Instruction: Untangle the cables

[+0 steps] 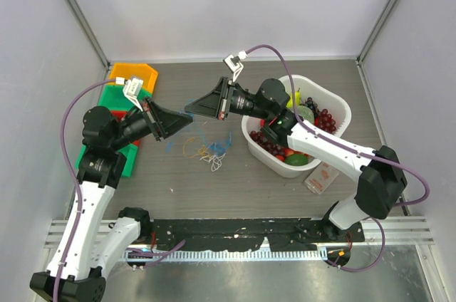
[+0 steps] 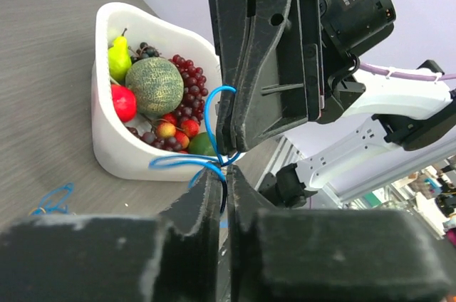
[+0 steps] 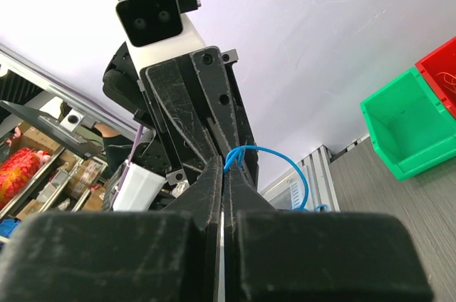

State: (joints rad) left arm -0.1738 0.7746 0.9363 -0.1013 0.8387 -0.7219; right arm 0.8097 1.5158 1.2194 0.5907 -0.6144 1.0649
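Observation:
The cables are a small clump on the table: an orange-tan wire [image 1: 191, 147], a white wire [image 1: 214, 162] and blue wire [image 1: 222, 141]. My left gripper [image 1: 187, 121] and right gripper [image 1: 191, 109] meet tip to tip above the table, left of the clump. In the left wrist view my left gripper [image 2: 226, 172] is shut on a blue cable [image 2: 178, 161], which loops up to the right gripper's tips [image 2: 229, 147]. In the right wrist view my right gripper [image 3: 226, 164] is shut on the same blue cable [image 3: 285, 155], with the left gripper [image 3: 206, 113] facing it.
A white basket [image 1: 340, 102] of fruit stands at the right, and shows in the left wrist view [image 2: 114, 152]. Orange [image 1: 132, 71], green [image 1: 114, 95] and red bins sit at the back left. A small packet [image 1: 321, 177] lies in front of the basket.

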